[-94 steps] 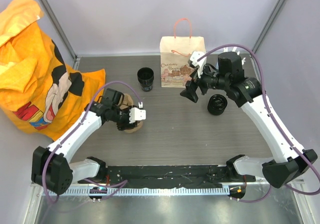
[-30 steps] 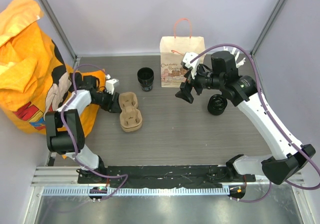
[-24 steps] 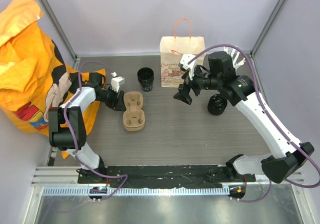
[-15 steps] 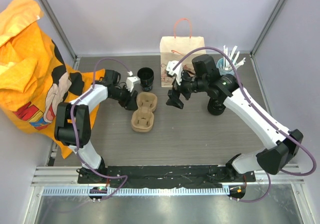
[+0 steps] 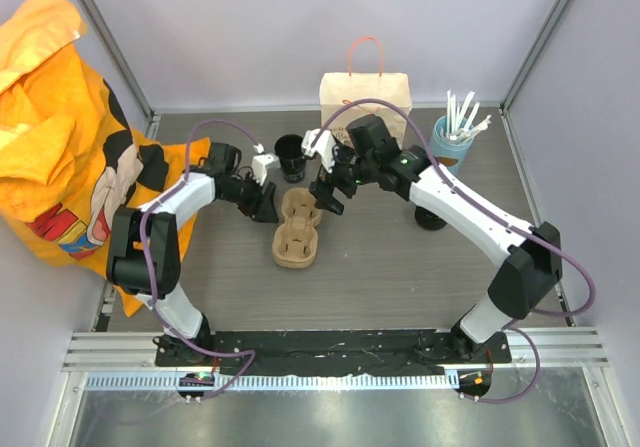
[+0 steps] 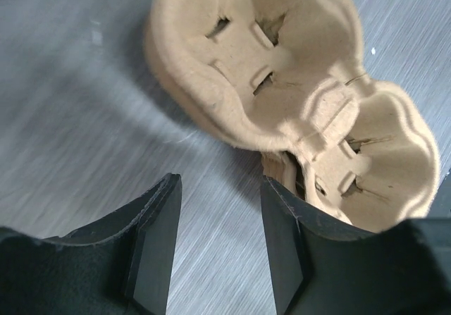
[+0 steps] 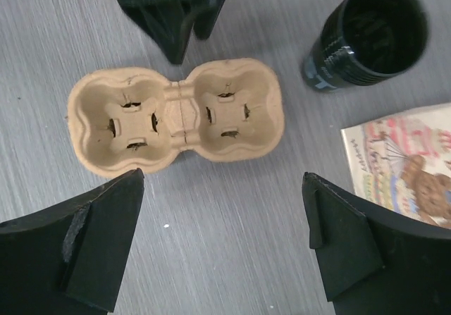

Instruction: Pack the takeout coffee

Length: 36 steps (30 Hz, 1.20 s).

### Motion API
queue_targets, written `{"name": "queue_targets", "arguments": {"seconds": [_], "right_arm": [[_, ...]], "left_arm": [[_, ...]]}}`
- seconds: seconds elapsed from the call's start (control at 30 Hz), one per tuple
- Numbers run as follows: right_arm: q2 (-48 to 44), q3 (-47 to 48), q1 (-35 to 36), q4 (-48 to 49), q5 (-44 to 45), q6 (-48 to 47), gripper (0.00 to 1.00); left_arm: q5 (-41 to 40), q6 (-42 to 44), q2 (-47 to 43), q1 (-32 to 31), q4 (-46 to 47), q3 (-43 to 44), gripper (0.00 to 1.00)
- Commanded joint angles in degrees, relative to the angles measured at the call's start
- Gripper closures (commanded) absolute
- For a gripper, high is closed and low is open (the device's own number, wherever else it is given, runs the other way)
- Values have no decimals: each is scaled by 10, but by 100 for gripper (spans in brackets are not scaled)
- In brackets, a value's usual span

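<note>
Here, a black takeout coffee cup [image 5: 290, 156] stands upright on the grey table [image 5: 380, 277], its long axis vertical and its dark round top facing up, just left of the printed paper bag [image 5: 365, 102] at the far edge. Seen from above, the wider top hides most of the tapered body, and no lid is seated. A second black cup [image 5: 429, 219] stands well to the right, largely hidden under the right arm. On the near side of the first cup lies a brown pulp two-cup carrier [image 7: 176, 114], both pockets facing up, its length running roughly from far to near. The left gripper [image 6: 220, 188] sits low at the carrier's left flank, jaws partly apart with nothing between them, tips just beside the pulp edge. The right gripper [image 7: 224, 188] hangs above the carrier's other side, jaws spread wide and holding nothing, its wrist close to the first cup in the overhead view. A light-blue cup of white straws [image 5: 452, 137] stands right of the bag, and an orange cartoon-print cloth [image 5: 70, 137] is heaped at the table's left.
</note>
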Motion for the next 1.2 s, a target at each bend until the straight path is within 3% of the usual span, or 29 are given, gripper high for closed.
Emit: {"name": "queue_targets", "arguments": {"seconds": [0.0,0.3,0.97,1.17], "right_arm": [[49,8,22,36,15,-19,2],[127,27,38,54,-43,-33,2],[226,65,68,54,11,-62,0],[238,67,68,54,5,-61,12]], "left_arm": [[33,-6,-73,32,6,1,47],[37,8,-162,76,-36,-40,47],[58,9,-241,122,-36,-82,46],[63,8,-238,125,-31,-86,46]]}}
